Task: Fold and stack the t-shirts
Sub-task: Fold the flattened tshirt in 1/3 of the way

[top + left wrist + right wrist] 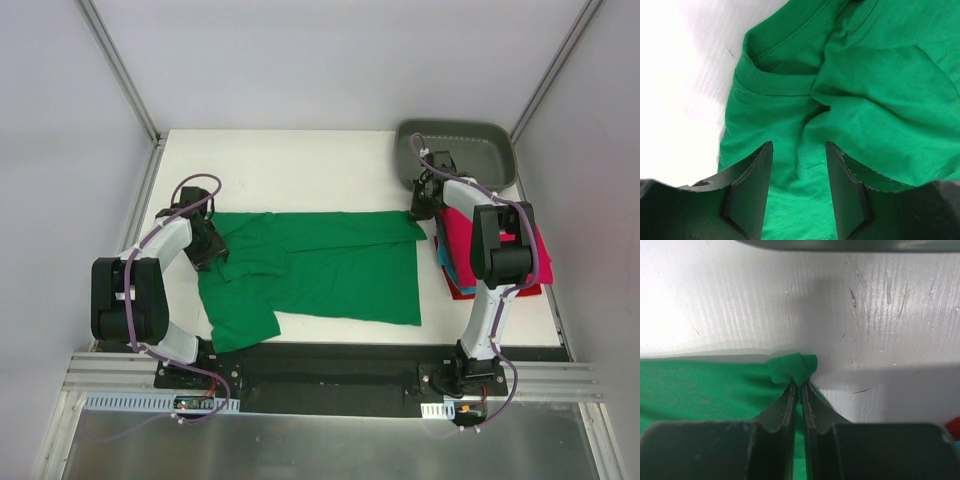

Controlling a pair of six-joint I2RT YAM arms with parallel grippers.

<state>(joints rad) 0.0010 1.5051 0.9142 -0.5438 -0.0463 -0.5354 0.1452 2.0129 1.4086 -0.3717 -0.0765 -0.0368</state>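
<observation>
My right gripper is pressed together on a bunched corner of the green t-shirt, at its far right end near the grey tray. My left gripper stands spread over the rumpled collar end; I cannot tell whether it touches the cloth. The shirt lies spread across the table. Just right of it, the folded stack is mostly hidden under my right arm; only crimson, teal and red edges show.
</observation>
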